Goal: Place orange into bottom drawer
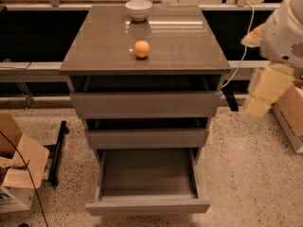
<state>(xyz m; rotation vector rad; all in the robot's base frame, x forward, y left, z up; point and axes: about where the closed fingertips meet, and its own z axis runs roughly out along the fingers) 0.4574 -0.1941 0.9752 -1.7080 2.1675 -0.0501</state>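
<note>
The orange (142, 48) sits on the cabinet top (99, 51), left of centre, in front of a white bowl (138, 8). The bottom drawer (147, 206) is pulled out wide and its tray is bare. The two drawers above it are pulled out a short way. My arm comes in from the right edge, with its white upper part by the cabinet's right corner. My gripper (258, 107) hangs at the cream lower end of the arm, right of the top drawer, well apart from the orange and holding nothing that I can see.
Open cardboard boxes (16, 169) lie on the speckled floor at the lower left, with a black bar (57, 150) beside them. Another box (291, 117) stands at the right edge. A white cable (241, 56) hangs by the cabinet's right side.
</note>
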